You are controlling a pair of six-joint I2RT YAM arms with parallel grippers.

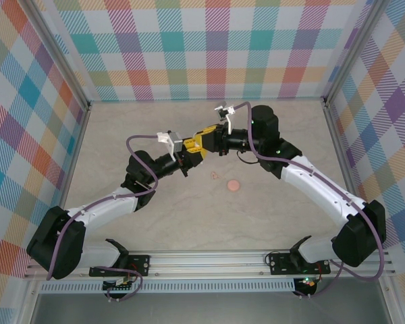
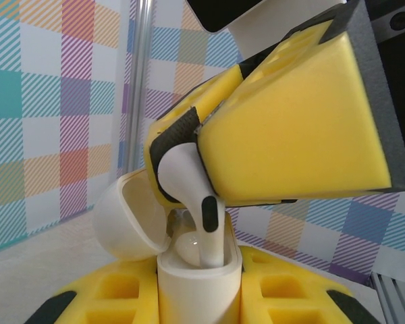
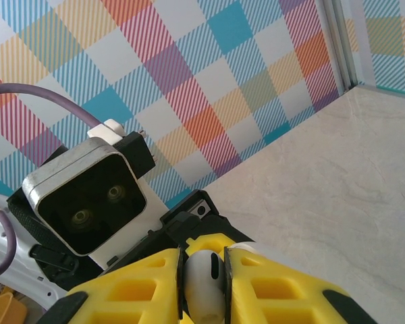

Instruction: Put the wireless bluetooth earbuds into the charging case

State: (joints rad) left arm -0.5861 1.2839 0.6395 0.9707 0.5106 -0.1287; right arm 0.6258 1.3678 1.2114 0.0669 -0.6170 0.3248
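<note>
Though pinched by right pincer point(image 3: 204, 280), earbud point(image 2: 186, 179) sits stem-down inside charging case point(image 2: 199, 293).

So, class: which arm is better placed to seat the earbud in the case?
Right: the right claw pinches the earbud, stem tip inside the open charging case; the left claw just holds that case.

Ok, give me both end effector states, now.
Left end effector: closed on the charging case.
Right end effector: closed on an earbud.

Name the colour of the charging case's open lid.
Glossy white, like the charging case body; the lid shows best in the left wrist view.
</note>
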